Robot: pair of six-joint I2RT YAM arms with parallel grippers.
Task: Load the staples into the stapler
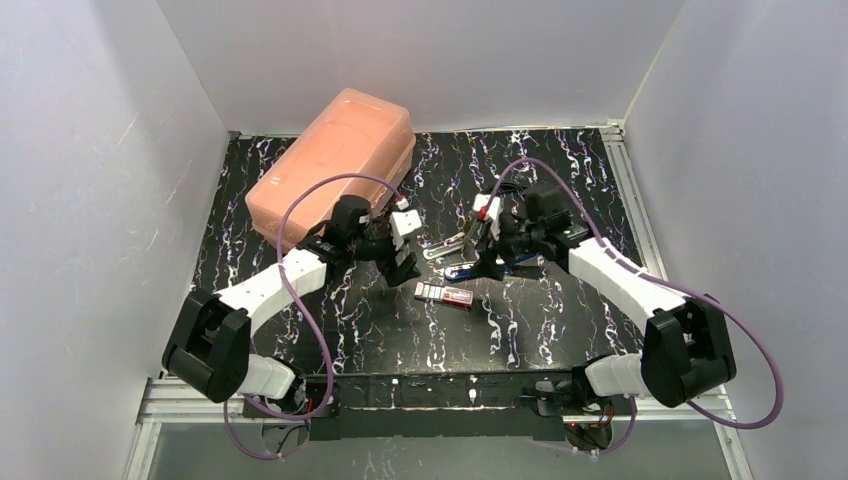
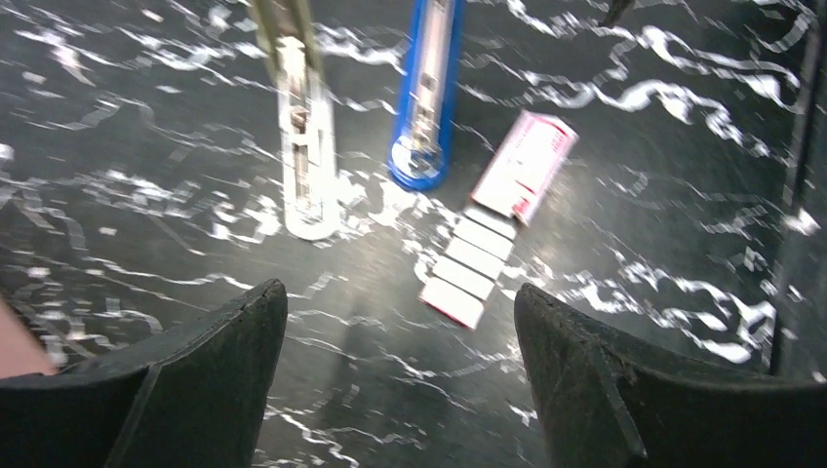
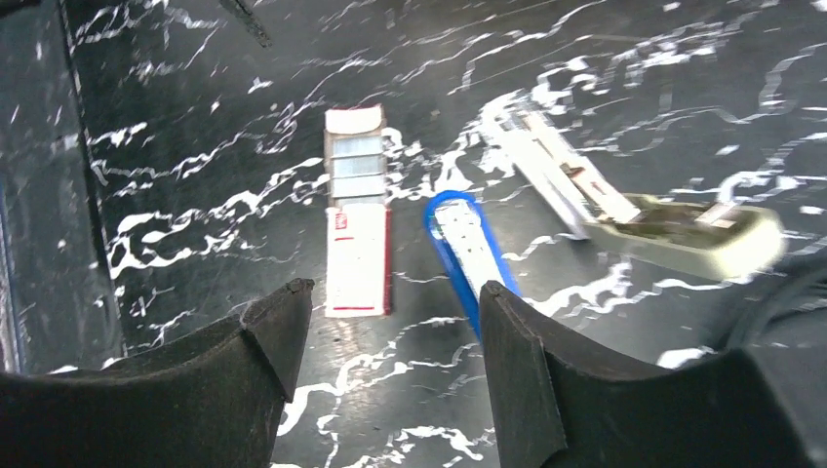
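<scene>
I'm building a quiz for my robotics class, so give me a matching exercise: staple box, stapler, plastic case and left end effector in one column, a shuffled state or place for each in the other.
1 staple box
2 stapler
3 salmon-pink plastic case
4 left end effector

A far left corner of the table
B jaws apart, holding nothing
C one of two, blue and pale, lying side by side
D tray slid partly out of its sleeve

Pairs: 1-D, 2-C, 3-A, 4-B
</scene>
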